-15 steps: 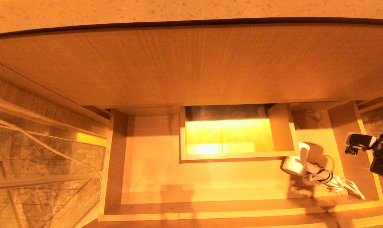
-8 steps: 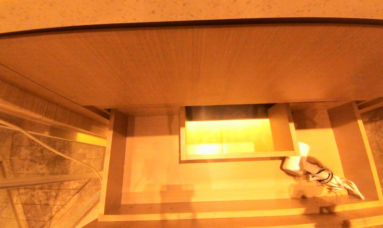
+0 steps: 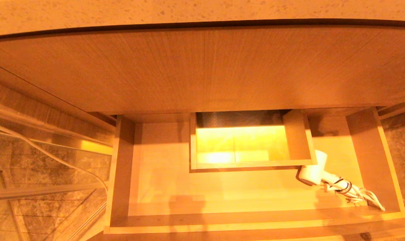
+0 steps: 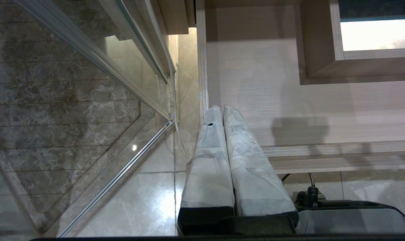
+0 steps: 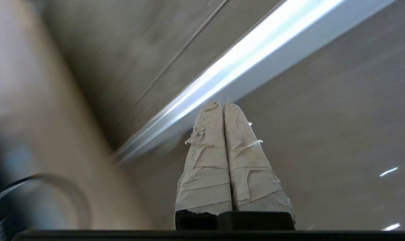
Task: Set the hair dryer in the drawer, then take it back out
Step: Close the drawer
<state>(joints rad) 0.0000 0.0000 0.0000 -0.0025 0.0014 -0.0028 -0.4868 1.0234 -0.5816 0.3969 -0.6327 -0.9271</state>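
Note:
The white hair dryer (image 3: 314,172) lies on the floor of the open wood-grain drawer (image 3: 222,226), at its right end beside the boxed cut-out (image 3: 297,137). Its cord is bundled toward the front right corner. No gripper touches it, and neither arm shows in the head view. My left gripper (image 4: 221,108) is shut and empty; it hangs low by the drawer's left front corner, over the tiled floor. My right gripper (image 5: 221,103) is shut and empty, pointing at a grey surface with a bright metal strip, away from the drawer.
The cut-out's walls surround a bright opening (image 3: 239,147) at mid-drawer. A tall wood-grain panel (image 3: 202,67) rises behind, under a speckled counter (image 3: 202,10). A glass partition with a metal rail (image 4: 122,167) and a white cable (image 3: 48,154) stand left of the drawer.
My right arm, beside the drawer's right wall one second ago, has drawn back out of the head view. The hair dryer stays in the drawer where it was.

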